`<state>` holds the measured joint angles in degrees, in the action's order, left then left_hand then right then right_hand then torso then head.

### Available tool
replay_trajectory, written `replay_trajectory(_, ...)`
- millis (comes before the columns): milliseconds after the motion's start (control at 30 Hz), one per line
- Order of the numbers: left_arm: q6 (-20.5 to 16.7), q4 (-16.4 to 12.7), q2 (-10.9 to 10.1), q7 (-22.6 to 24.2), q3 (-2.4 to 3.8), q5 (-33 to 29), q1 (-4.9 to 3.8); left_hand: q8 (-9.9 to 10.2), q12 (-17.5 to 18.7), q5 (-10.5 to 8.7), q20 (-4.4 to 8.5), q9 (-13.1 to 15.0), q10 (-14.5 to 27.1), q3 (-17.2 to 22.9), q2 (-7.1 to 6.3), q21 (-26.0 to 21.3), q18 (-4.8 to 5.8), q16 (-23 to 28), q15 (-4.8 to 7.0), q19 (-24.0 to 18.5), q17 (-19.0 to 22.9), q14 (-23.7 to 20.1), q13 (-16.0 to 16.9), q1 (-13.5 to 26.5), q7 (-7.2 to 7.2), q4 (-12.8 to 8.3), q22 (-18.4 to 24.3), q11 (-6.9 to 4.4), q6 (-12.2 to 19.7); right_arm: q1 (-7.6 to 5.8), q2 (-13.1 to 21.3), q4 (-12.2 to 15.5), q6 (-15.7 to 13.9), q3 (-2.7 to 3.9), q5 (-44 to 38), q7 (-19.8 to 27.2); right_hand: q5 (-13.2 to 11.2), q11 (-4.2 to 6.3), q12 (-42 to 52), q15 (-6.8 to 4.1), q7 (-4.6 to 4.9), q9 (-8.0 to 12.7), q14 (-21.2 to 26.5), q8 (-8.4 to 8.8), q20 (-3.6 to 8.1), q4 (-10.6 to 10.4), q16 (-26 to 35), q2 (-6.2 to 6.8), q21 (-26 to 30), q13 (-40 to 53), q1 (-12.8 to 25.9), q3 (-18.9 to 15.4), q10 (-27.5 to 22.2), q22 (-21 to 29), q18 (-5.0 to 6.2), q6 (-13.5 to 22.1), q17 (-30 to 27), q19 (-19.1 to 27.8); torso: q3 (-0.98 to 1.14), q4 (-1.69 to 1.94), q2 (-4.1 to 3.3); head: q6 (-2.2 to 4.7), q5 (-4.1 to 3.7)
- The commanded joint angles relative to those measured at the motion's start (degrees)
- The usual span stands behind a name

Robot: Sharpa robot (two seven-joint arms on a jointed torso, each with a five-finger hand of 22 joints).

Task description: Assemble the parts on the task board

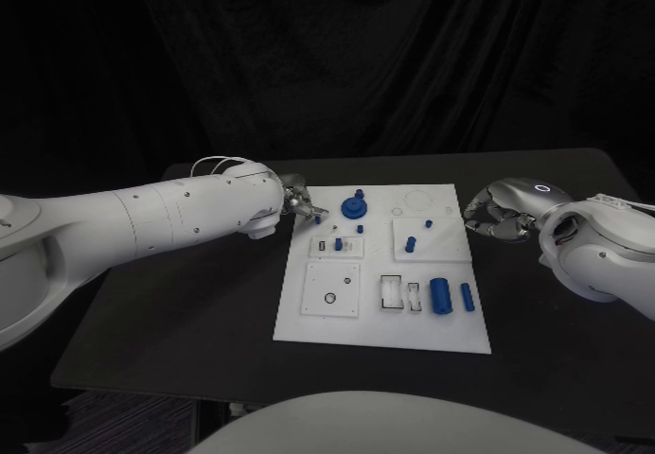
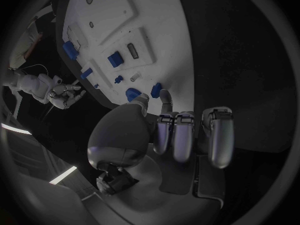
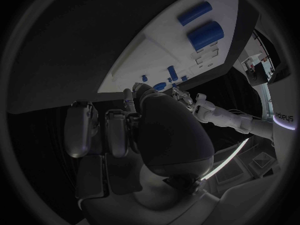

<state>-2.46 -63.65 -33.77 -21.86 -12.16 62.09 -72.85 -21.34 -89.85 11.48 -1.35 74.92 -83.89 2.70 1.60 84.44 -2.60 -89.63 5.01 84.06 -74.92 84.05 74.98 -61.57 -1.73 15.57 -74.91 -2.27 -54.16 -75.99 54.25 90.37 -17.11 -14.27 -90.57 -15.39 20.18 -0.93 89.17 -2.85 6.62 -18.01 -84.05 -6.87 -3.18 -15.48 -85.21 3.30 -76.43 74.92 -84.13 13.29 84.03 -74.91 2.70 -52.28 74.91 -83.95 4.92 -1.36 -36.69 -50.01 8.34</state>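
Head view, centre: board (image 1: 308, 326) flat on table (image 1: 164, 322), open to both sides, likely so that either hand can work on it. Left of upper centre: left hand (image 1: 283, 204) low at the board's upper left corner, fingertips (image 1: 309, 214) aimed down at a small part (image 1: 317, 220) just beside the round part (image 1: 355, 208). Probably set there to pick up or seat that small part. Touching, pinching or merely near it: cannot tell. Left wrist view no clearer: thumb and one finger out toward two blue pieces at the board's edge, other fingers curled in toward the palm. Right of centre in head view: right hand (image 1: 498, 214) just off the board's right edge, clenched loosely on nothing, seemingly parked aside to leave room. Counted on the board: eight blue parts. One round part with a stub on top. One small part by the fingertips. Two short pegs (image 1: 339, 244) below it. One slanted peg (image 1: 410, 246) and one tiny stub (image 1: 427, 224) right of middle. One thick cylinder (image 1: 439, 295) and one thin cylinder (image 1: 467, 297) lying side by side at lower right, apparently not yet fitted. Two hands, one board.
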Motion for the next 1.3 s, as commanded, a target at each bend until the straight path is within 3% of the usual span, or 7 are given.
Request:
replay_trajectory(33, 0.9, 0.1, 0.2, 0.6, 0.05, -0.1, 0.16, 0.4, -0.1, 0.94, 0.09, 1.3, -6.1, -0.5, 0.29, -0.3, 0.33, -0.4, 0.16, 0.8, -15.1, 5.9, 15.0, -0.5, 0.1, 0.0, -8.7, -0.08, 0.5, 0.16, 0.0, 0.0, 0.4, 0.04, -0.4, -0.8, 0.3, -0.53, -0.2, 0.36, 0.1, 0.1, -4.7, 0.31, -0.48, -0.1, 0.3, -0.41, 0.2, 13.5, 0.0, 0.2, 4.3, -10.8, 0.47, 0.0, 10.9, -0.8, 0.03, 0.02, 0.0, 0.01, -0.08)
replay_trajectory(800, 1.4, 1.2, 1.1, 2.0, 0.05, -0.1, 0.57, 3.8, -0.1, 8.43, -0.15, 1.0, -6.1, 0.6, 1.3, -0.5, 0.28, -0.4, -0.02, 0.7, -15.1, 5.9, 15.0, -3.7, -0.04, -1.0, -8.8, 0.06, 0.5, 0.17, 0.0, 0.1, 0.8, 0.04, -0.4, -1.1, 0.3, -0.54, -0.2, 0.36, 0.1, 0.1, -4.7, 0.34, -0.49, -0.1, 0.4, -0.41, 0.4, 13.5, 0.0, 0.3, 4.3, -10.8, 0.51, 0.0, 10.8, -0.7, 0.03, 0.06, 0.0, 0.01, -0.29)
replay_trajectory(1100, 1.9, 1.1, 1.1, 2.2, 0.05, -0.1, 0.68, 5.1, -0.1, 12.88, -0.03, 1.1, -6.1, 2.8, 0.94, -0.7, 0.25, -0.4, 0.09, 0.6, -15.1, 5.9, 15.0, -5.2, 0.14, -1.8, -8.9, -0.11, -0.1, 0.17, 0.0, 0.1, 1.0, 0.04, -0.4, -1.3, 0.3, -0.54, -0.3, 0.36, 0.09, 0.1, -4.7, 0.34, -0.49, -0.1, 0.5, -0.41, 0.5, 13.4, 0.0, 0.3, 4.2, -10.7, 0.53, -0.1, 10.7, -0.7, 0.06, 0.0, 0.01, 0.01, -0.35)
replay_trajectory(1300, 1.9, 1.0, 1.0, 2.3, 0.05, -0.1, 0.72, 5.6, -0.1, 14.37, 0.02, 1.2, -6.1, 4.0, 0.58, -0.7, 0.26, -0.4, 0.16, 0.7, -15.1, 5.9, 15.0, -5.7, 0.23, -2.1, -9.0, -0.18, -0.2, 0.17, -0.1, 0.0, 1.1, 0.04, -0.4, -1.3, 0.3, -0.54, -0.3, 0.36, 0.09, 0.1, -4.7, 0.34, -0.5, -0.1, 0.5, -0.42, 0.5, 13.4, 0.0, 0.3, 4.2, -10.7, 0.53, -0.1, 10.7, -0.7, 0.04, -0.01, 0.03, 0.01, -0.26)
